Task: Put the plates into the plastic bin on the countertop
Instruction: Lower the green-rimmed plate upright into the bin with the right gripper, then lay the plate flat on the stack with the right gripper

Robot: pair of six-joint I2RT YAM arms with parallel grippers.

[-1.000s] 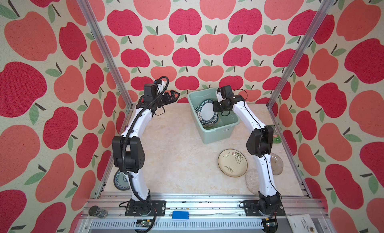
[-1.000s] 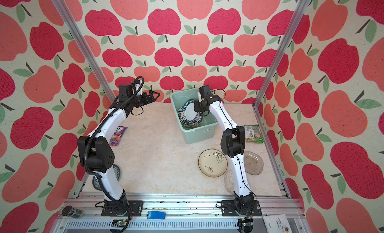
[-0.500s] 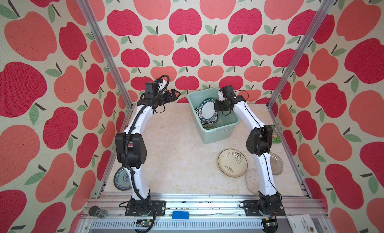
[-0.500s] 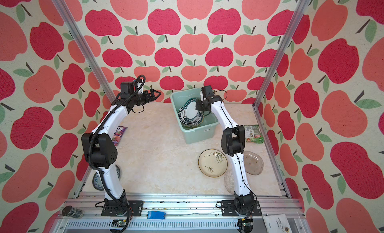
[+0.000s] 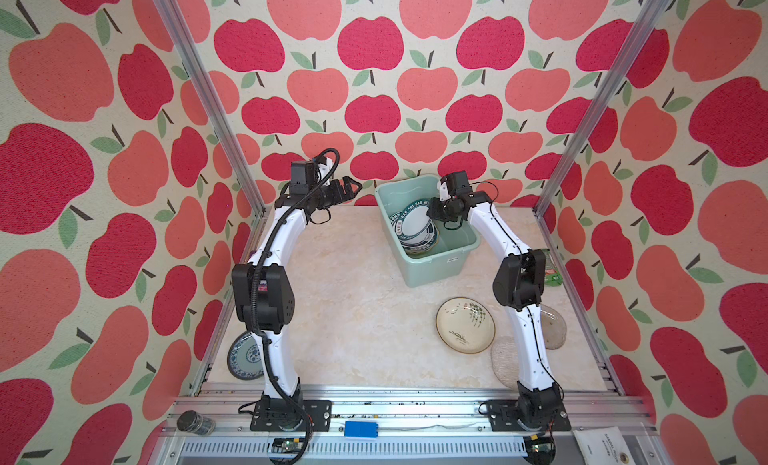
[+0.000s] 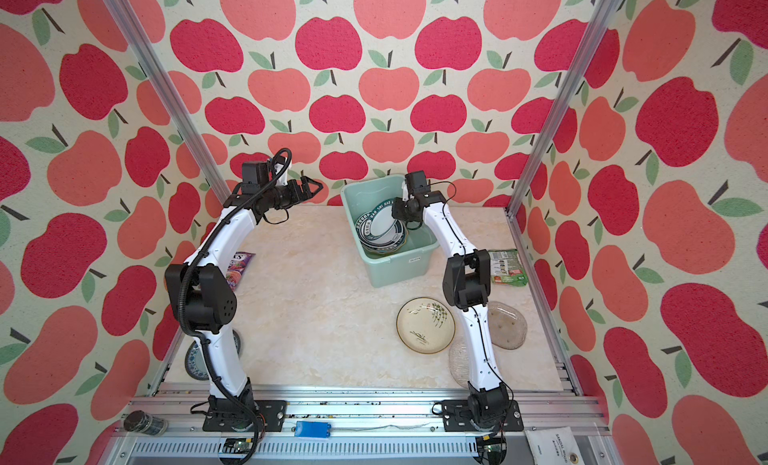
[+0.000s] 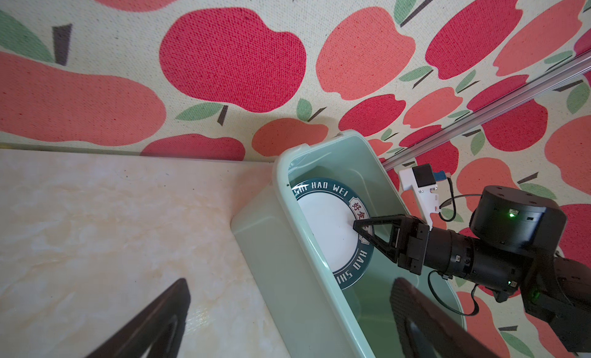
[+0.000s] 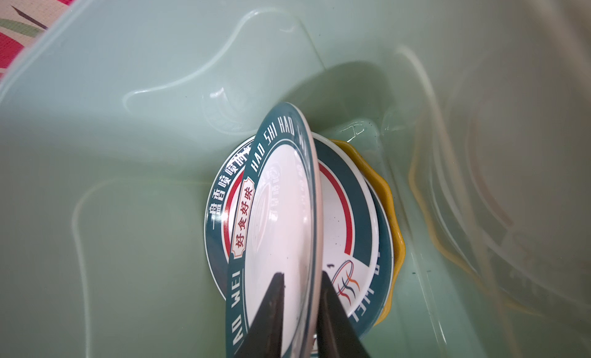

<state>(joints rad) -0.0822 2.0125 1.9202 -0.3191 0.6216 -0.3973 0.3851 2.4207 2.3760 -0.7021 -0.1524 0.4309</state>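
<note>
Jaws of the right gripper (image 8: 300, 276) stand narrow astride the rim of the tilted lettered plate (image 8: 281, 212) inside the plastic bin (image 8: 128, 84); whether they pinch it is unclear; the left gripper (image 5: 351, 188) gapes wide, empty, near the bin

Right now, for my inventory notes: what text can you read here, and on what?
"HAO SHI HAO WEI": top plate, rim.
"好食好味": same rim, red.
"一盘香喷喷的": lower plate, rim; rest hidden.
"SANDAL WOOD", it seems: paper at front.
Bin label, purple packet, green packet: too small to read.
</note>
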